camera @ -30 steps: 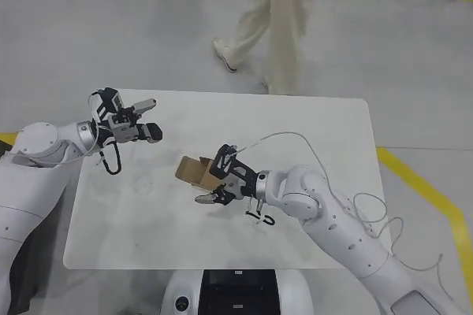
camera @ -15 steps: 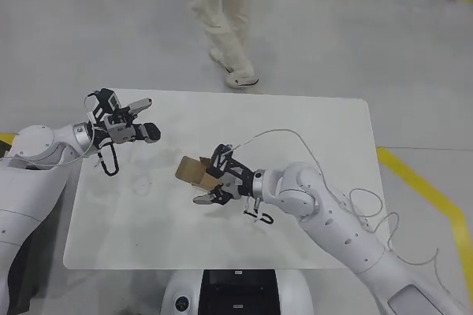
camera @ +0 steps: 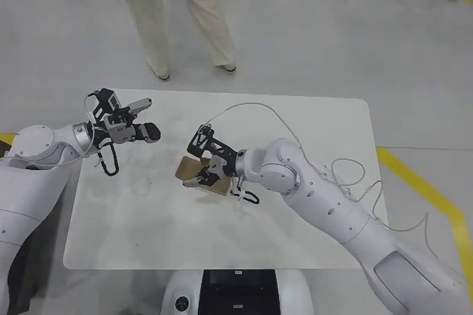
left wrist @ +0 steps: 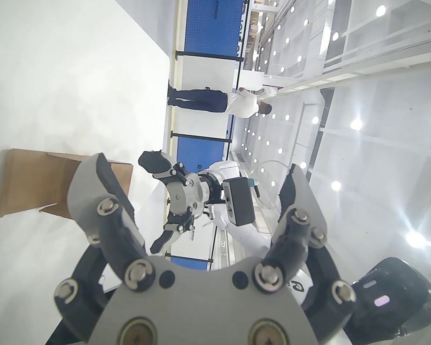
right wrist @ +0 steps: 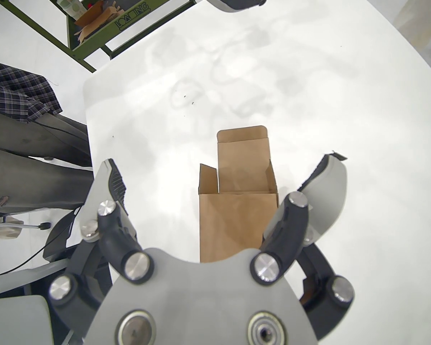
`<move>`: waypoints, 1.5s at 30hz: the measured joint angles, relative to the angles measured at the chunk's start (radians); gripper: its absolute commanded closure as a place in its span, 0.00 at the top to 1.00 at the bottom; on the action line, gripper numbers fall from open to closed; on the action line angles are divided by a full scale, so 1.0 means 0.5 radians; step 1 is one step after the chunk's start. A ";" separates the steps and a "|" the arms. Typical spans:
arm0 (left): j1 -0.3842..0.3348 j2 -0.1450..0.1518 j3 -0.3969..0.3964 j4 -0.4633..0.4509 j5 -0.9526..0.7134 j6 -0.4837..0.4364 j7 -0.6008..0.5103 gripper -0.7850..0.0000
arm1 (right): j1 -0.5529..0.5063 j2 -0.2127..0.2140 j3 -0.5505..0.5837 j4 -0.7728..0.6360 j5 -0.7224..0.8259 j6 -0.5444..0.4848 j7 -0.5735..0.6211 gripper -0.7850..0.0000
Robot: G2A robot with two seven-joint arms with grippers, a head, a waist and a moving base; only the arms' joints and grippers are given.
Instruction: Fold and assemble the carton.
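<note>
A small brown carton (camera: 188,167) lies on its side near the middle of the white table (camera: 323,134). In the right wrist view the carton (right wrist: 237,210) has its far end open, with a long tuck flap and two side flaps standing out. My right gripper (camera: 197,161) hangs open well above it, not touching it. Off to the left, my left gripper (camera: 148,118) is open and holds nothing, raised above the table. The left wrist view shows its own gripper (left wrist: 197,181), the carton (left wrist: 25,181) and the right gripper (left wrist: 165,202) beyond.
A thin white cable (camera: 252,106) loops from the right wrist over the table's far half. A green metal cart (right wrist: 104,19) stands on the floor beyond the table's corner. Bare table surface lies all around the carton.
My right gripper has moved left and a little toward the table's far side, from beside the carton's right end to well above its body. The left arm has stayed put.
</note>
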 measured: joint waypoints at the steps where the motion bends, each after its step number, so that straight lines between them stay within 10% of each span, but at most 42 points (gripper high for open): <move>1: 0.000 0.000 0.000 0.000 0.000 0.000 0.000 1.00 | 0.000 0.000 0.000 0.000 0.000 0.000 0.000 1.00; 9: 0.000 0.000 0.000 0.000 0.000 0.000 0.000 1.00 | -0.013 -0.010 0.011 0.053 -0.019 0.095 -0.024 1.00; 24: 0.000 0.000 0.000 0.000 0.000 0.000 0.000 1.00 | 0.417 -0.282 -0.243 0.607 0.182 0.282 0.242 1.00; 34: 0.000 0.000 0.000 0.000 0.000 0.000 0.000 1.00 | 0.558 -0.421 -0.322 0.939 0.300 0.256 0.436 0.78; 45: 0.000 0.000 0.000 0.000 0.000 0.000 0.000 1.00 | 0.640 -0.548 -0.389 1.185 0.301 0.228 0.506 0.29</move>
